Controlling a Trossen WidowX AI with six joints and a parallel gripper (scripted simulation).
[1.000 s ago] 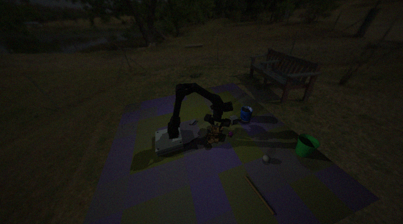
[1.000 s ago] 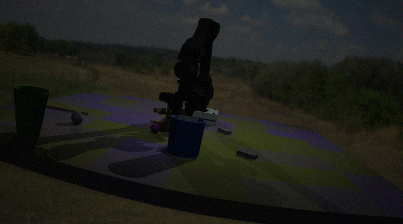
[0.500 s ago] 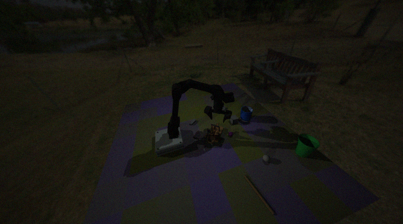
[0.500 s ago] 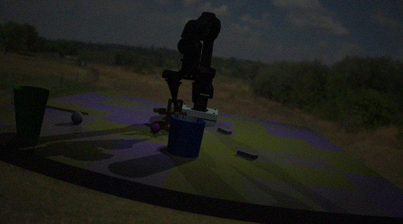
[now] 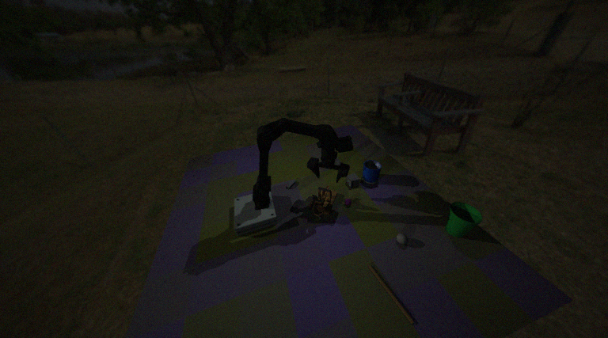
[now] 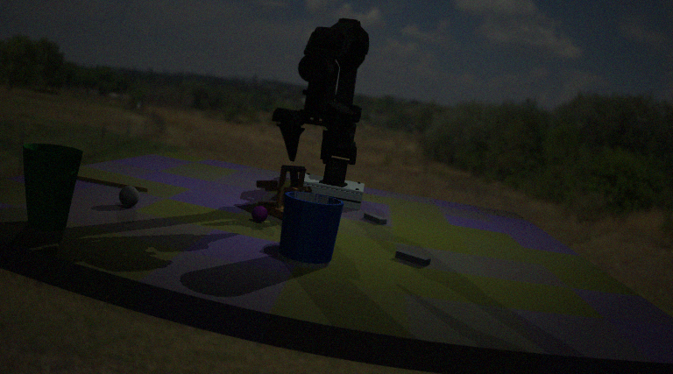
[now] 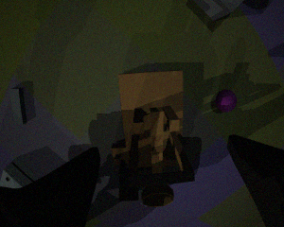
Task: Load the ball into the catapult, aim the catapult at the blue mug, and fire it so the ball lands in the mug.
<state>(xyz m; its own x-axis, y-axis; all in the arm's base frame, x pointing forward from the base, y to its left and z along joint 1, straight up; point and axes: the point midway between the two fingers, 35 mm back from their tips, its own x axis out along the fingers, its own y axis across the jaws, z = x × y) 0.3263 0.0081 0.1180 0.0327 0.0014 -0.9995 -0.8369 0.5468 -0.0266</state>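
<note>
I see my gripper [image 5: 328, 169] spread wide and empty above the catapult [image 5: 323, 205], on a purple-green checkered mat [image 5: 313, 280] in dusky grassland. The purple ball [image 5: 347, 203] lies just beside the catapult; blue mug [image 5: 370, 172] beyond.

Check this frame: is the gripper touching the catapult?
Apart. In the exterior view the open gripper hangs above the catapult, with background showing between fingertip and frame. The wrist view agrees: both fingers flank it from above.
</note>
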